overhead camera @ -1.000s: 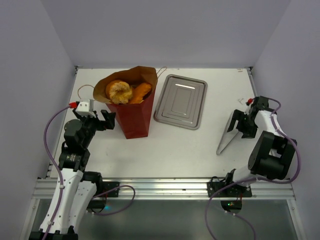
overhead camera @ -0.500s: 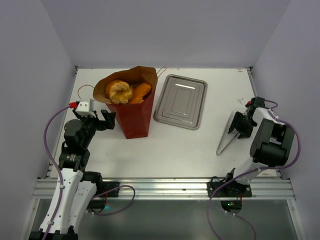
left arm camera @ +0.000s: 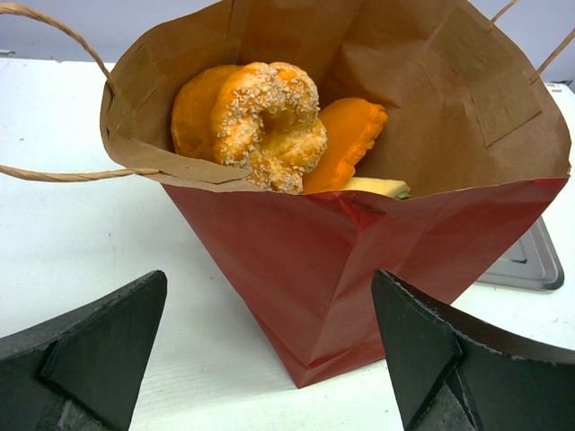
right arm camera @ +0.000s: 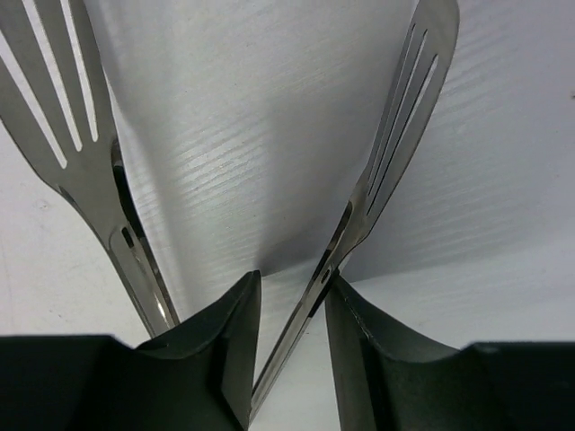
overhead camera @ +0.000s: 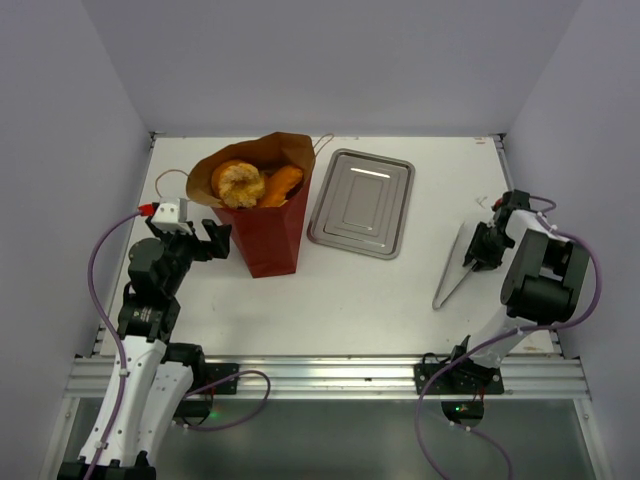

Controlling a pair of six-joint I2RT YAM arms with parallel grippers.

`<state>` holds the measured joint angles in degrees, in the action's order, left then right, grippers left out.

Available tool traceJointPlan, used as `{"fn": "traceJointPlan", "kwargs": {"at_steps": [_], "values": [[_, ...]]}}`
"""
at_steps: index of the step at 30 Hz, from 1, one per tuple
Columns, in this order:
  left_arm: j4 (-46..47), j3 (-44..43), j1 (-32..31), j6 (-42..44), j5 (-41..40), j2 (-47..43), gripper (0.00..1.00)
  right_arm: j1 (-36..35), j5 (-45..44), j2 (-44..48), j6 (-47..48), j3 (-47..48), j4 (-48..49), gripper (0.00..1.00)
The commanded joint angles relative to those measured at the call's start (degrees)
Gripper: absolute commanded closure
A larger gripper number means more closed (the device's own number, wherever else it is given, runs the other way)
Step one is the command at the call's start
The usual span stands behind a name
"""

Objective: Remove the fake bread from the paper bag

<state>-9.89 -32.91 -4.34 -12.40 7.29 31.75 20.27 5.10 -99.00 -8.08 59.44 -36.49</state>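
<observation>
Right edge: right gripper swung onto tongs; jaws barely apart round one arm
Left edge: left gripper wide open, empty
Paper bag: fake bread inside; tongs first, I guess

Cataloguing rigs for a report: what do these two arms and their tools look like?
The left arm and right arm have white links, black joint housings and looping purple cables. The left tool and right tool have black wedge-shaped fingers.
</observation>
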Motion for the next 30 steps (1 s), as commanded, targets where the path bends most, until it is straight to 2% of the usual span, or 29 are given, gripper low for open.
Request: {"fn": "traceJointPlan", "kwargs": {"at_steps": [1, 11, 21, 24, 25, 30], "values": [[2.9, -1.8, -0.5, 1.1, 0.6, 0.1, 0.01, -0.6, -0.6, -1.7, 1.5, 2.1, 2.8, 0.63], [2.9, -1.8, -0.5, 1.2, 0.5, 0.2, 0.0, -4.1, -4.5, -4.8, 5.2, 10.1, 3.4, 0.78], [2.8, -1.7, -0.6, 1.4, 0.6, 1.1, 0.01, -8.6, -4.8, -17.2, 11.6, 26.4, -0.4, 0.8], [2.7, -1.7, -0.6, 1.4, 0.4, 1.3, 0.01, -8.8, -3.1, -19.0, 12.5, 30.5, -3.2, 0.72], [2.8, -1.7, -0.6, 1.5, 0.4, 1.2, 0.0, -8.8, -2.9, -18.6, 13.0, 30.8, -3.7, 0.66], [2.8, -1.7, -0.6, 1.6, 1.3, 1.5, 0.01, -8.6, -3.7, -10.4, 18.2, 25.5, -0.9, 0.44]]}}
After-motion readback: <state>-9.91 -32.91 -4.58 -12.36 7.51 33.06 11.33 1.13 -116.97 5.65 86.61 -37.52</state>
